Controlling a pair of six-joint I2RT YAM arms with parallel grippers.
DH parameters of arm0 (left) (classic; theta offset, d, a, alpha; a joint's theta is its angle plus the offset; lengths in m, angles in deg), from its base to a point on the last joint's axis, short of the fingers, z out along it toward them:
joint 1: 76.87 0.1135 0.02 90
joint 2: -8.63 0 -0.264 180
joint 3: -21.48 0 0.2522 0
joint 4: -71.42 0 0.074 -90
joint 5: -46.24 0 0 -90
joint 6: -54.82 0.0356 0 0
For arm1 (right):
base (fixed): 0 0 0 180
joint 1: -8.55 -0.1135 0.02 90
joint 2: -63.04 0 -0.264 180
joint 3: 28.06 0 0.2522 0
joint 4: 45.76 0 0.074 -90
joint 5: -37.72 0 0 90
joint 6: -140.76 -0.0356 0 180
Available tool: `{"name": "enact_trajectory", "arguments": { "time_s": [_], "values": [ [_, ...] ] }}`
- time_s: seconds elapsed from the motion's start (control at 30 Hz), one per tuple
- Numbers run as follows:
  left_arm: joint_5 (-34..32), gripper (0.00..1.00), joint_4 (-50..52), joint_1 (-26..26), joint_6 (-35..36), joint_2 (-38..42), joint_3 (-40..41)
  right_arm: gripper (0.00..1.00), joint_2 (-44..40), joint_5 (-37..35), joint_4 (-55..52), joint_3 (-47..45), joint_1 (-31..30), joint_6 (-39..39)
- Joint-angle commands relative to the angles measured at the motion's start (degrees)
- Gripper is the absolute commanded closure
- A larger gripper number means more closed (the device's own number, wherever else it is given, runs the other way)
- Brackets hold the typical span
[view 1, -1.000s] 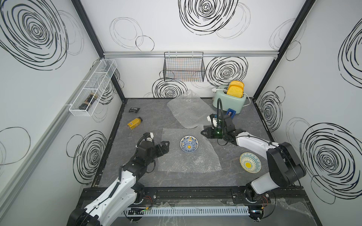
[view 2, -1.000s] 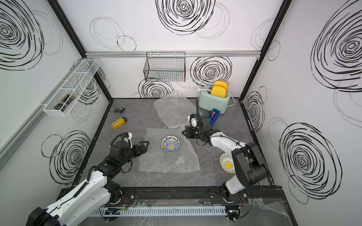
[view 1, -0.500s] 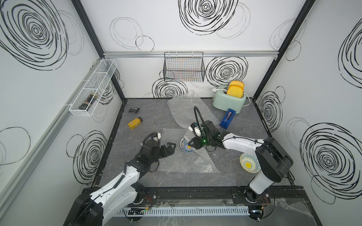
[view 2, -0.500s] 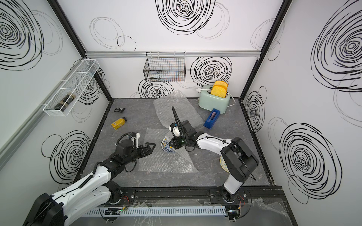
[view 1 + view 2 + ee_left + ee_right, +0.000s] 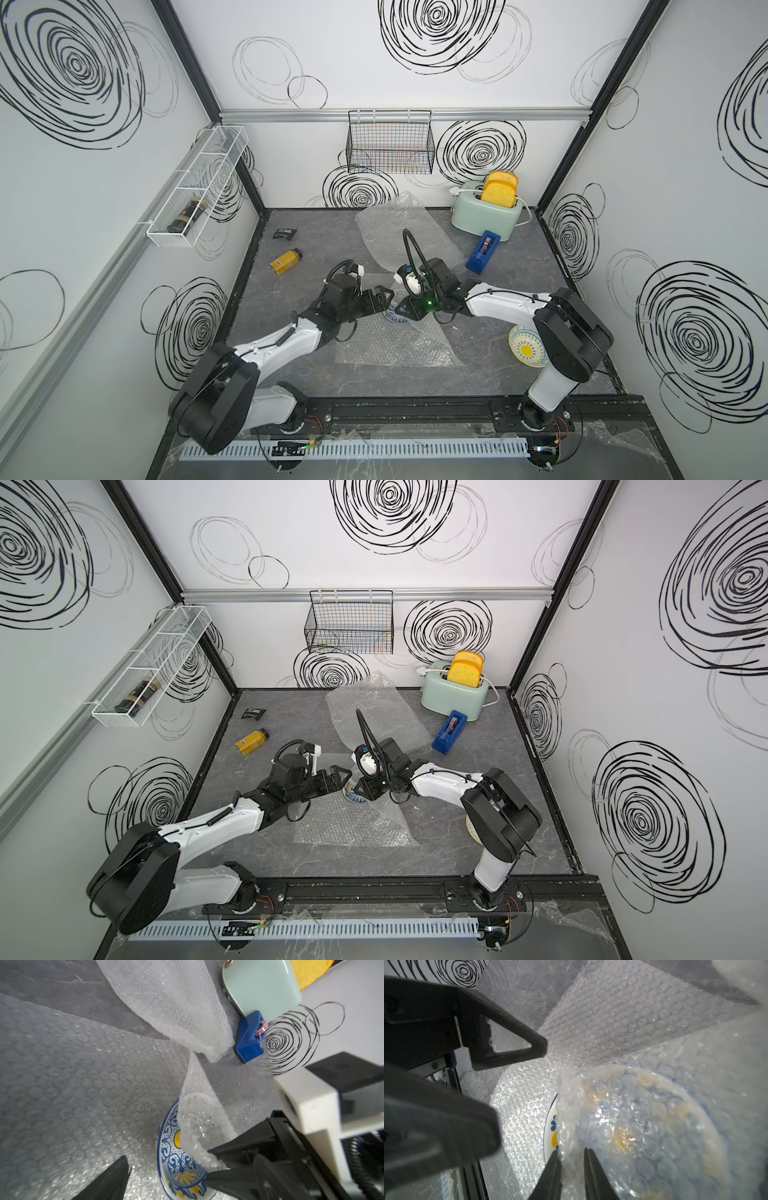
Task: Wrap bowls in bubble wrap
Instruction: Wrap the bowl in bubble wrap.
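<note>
Right pincer [image 5: 571, 1153] clamped on bubble wrap [image 5: 612, 1032] over bowl [image 5: 551, 1126]; left pincer [image 5: 384, 300] wide apart

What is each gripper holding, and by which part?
Right gripper pinches the bubble wrap by its corner folded over the blue-patterned bowl; left gripper holds nothing.

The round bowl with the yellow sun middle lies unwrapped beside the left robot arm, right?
Not the left. The pale round ceramic bowl with the yellow sun centre lies unwrapped beside the right arm, as a top view shows.
</note>
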Motion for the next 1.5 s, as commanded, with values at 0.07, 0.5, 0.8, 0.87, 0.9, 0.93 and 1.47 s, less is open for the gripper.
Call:
{"name": "enact_trajectory", "arguments": {
  "time_s": [0.07, 0.5, 0.8, 0.87, 0.9, 0.93, 1.47],
  "values": [
    [2.3, 0.03, -3.5, -1.6, 2.2, -6.3, -3.1, 0.71, -0.2, 1.7, -0.8, 0.1, -0.5, 2.5],
    [0.7, 0.08, -1.8, -1.6, 4.2, -7.1, 1.0, 0.39, -10.2, 5.5, -0.6, -1.1, 1.3, -0.4],
    [-0.1, 0.14, -1.2, -1.4, 4.6, -5.8, 3.0, 0.22, -14.6, -1.1, 2.1, -4.4, 11.1, -4.9],
    [-0.3, 0.14, -1.2, -1.4, 4.7, -5.0, 3.4, 0.2, -12.2, -2.2, 0.9, -3.2, 10.3, -3.6],
    [-0.5, 0.14, -1.2, -1.4, 4.6, -4.7, 3.7, 0.19, -10.3, -2.8, 0.1, -2.3, 9.6, -3.0],
    [-0.7, 0.14, -1.0, -1.3, 4.7, -4.5, 3.7, 0.18, -8.8, -4.1, -1.0, -1.2, 9.0, -3.0],
    [-9.5, 0.03, 4.7, 6.6, 4.0, 4.7, 4.4, 0.1, 9.2, -20.3, -7.3, 7.6, 1.1, -0.3]
  ]
}}
